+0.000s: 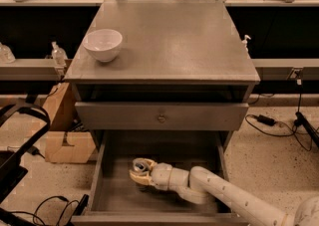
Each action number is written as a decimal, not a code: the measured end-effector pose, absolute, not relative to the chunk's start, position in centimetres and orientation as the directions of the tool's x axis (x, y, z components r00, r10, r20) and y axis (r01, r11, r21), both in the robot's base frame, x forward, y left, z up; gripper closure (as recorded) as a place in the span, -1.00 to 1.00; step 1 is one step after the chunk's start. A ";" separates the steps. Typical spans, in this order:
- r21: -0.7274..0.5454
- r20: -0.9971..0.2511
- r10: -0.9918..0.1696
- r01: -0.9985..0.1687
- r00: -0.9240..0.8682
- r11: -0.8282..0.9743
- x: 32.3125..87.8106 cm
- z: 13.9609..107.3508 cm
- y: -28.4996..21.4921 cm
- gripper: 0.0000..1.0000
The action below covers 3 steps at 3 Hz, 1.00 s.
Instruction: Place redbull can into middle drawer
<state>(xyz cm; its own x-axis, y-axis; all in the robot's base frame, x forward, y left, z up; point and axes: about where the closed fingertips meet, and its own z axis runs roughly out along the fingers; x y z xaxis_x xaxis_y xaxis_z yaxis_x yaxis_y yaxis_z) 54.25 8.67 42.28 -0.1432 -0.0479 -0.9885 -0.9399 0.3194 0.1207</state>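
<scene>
The middle drawer (117, 192) is pulled out below the closed grey drawer front with a brass knob (161, 118). My gripper (139, 171) reaches into it from the lower right and sits low over the left-middle of the drawer floor. It is opening around the redbull can (141, 165), whose silver-and-blue top shows between the tan fingers. The can's lower part is hidden by the gripper.
A white bowl (102, 45) stands on the cabinet top (169, 41) at the left. A cardboard box (67, 145) sits on the floor left of the cabinet. Cables lie on the floor at the left and right. A bench runs behind the cabinet.
</scene>
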 end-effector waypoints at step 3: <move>0.122 -0.989 -0.045 -0.942 -0.143 0.311 54.1 42.4 9.2 -1.00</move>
